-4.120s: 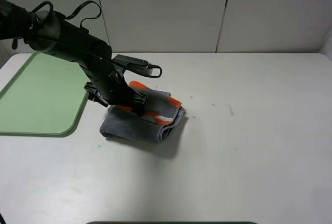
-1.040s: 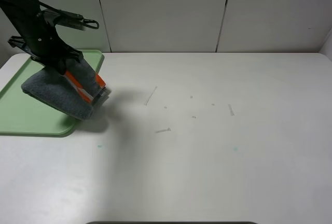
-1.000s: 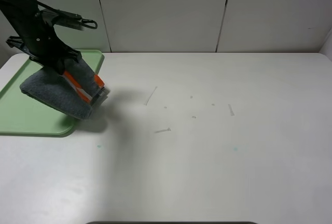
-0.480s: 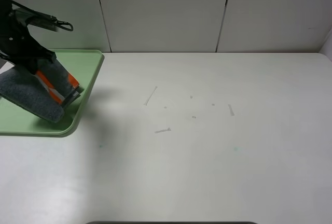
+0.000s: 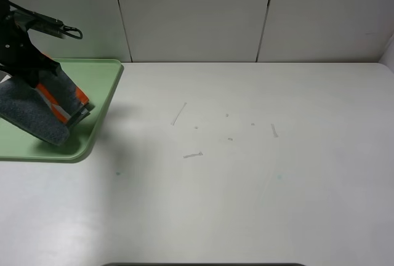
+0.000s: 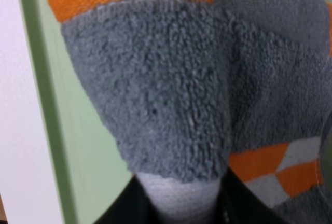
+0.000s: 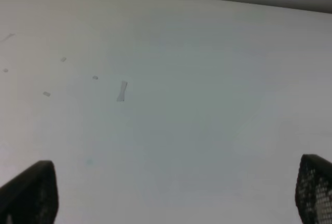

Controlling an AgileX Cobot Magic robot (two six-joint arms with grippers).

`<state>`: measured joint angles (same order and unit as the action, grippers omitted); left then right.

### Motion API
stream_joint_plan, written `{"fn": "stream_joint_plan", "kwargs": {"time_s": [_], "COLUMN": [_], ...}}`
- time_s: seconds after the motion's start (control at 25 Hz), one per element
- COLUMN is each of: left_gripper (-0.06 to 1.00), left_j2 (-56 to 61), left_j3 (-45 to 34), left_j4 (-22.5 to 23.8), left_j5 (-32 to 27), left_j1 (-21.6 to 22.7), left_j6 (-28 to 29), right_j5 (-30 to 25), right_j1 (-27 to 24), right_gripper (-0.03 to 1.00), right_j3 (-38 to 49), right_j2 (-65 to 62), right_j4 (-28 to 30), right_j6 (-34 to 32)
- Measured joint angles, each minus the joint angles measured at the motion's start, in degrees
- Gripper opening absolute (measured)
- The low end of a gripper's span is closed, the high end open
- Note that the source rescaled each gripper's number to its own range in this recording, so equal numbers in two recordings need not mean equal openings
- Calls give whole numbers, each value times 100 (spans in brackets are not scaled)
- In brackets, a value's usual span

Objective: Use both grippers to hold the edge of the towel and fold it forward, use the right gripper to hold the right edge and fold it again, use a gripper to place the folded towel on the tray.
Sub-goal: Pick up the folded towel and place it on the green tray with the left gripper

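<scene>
The folded grey towel (image 5: 38, 113) with orange and white patches hangs tilted from my left gripper (image 5: 31, 76), which is shut on its upper edge. It is over the green tray (image 5: 98, 87). I cannot tell whether its lower end touches the tray. In the left wrist view the towel (image 6: 171, 94) fills most of the frame above the gripper (image 6: 179, 208), with the tray (image 6: 78, 130) beneath it. My right gripper (image 7: 171, 203) is open and empty over bare table, and it is out of the exterior view.
The white table (image 5: 246, 173) carries a few small marks (image 5: 192, 154) near its middle. The tray's raised rim (image 6: 44, 120) runs beside the towel. White wall panels (image 5: 191, 13) stand behind the table.
The left gripper has carried the towel leftward, from the table to over the tray. In the last half second it has barely moved.
</scene>
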<state>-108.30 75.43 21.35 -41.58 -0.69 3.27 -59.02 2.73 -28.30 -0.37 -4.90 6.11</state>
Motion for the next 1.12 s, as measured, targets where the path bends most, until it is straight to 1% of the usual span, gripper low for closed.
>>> {"fn": "stream_joint_plan", "kwargs": {"time_s": [0.12, 0.16, 0.2, 0.24, 0.32, 0.4, 0.44, 0.48, 0.56, 0.68, 1.12], "left_gripper": [17, 20, 28, 38, 63, 84, 90, 94, 97, 99, 100], "left_j2": [0, 0, 0, 0, 0, 0, 0, 0, 0, 0, 0], "left_j3": [0, 0, 0, 0, 0, 0, 0, 0, 0, 0, 0], "left_j4": [5, 5, 6, 17, 34, 40, 40, 40, 40, 46, 46], "left_j5": [0, 0, 6, 12, 12, -7, -35, -73, -137, -264, -308], "left_j1": [0, 0, 0, 0, 0, 0, 0, 7, 48, 97, 117], "left_j6": [0, 0, 0, -14, -48, -63, -63, -63, -63, -63, -69], "right_j5": [0, 0, 0, 0, 0, 0, 0, 0, 0, 0, 0], "right_j1": [0, 0, 0, 0, 0, 0, 0, 0, 0, 0, 0], "right_gripper": [100, 100, 100, 100, 100, 100, 100, 100, 100, 100, 100], "right_j3": [0, 0, 0, 0, 0, 0, 0, 0, 0, 0, 0], "right_j2": [0, 0, 0, 0, 0, 0, 0, 0, 0, 0, 0], "right_j4": [0, 0, 0, 0, 0, 0, 0, 0, 0, 0, 0], "right_j6": [0, 0, 0, 0, 0, 0, 0, 0, 0, 0, 0]}}
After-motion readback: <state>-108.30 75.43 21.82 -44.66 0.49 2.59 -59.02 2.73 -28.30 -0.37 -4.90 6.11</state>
